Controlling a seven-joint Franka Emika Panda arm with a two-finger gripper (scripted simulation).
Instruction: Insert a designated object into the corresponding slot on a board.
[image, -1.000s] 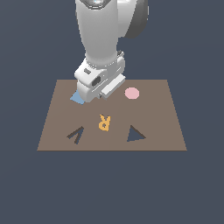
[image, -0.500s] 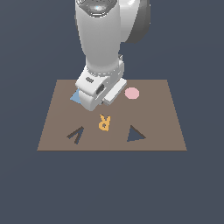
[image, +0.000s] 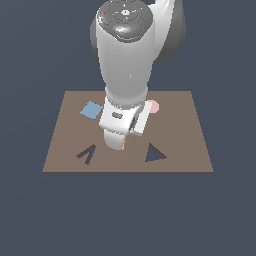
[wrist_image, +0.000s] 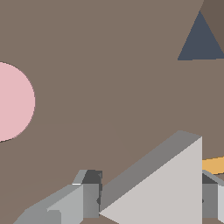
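In the wrist view my gripper (wrist_image: 148, 205) is shut on the light-grey triangle (wrist_image: 166, 188), with one finger (wrist_image: 89, 199) on each side of it, above the brown board (wrist_image: 109, 65). The dark navy triangle slot (wrist_image: 199, 41) lies apart from the held triangle. In the exterior view the gripper (image: 120, 144) hangs over the middle of the board (image: 190, 150), to the left of the slot (image: 155, 154). The arm hides the triangle there.
A pink disc (image: 152, 106) (wrist_image: 13, 103) lies at the back of the board and a blue square (image: 91, 110) at the back left. A dark V-shaped cut-out (image: 87, 153) is at the front left. The orange letter R (wrist_image: 214, 164) is mostly hidden under the gripper.
The gripper has moved from over the blue square toward the board's front and the exterior view's right. It now covers the orange R and the blue square shows.
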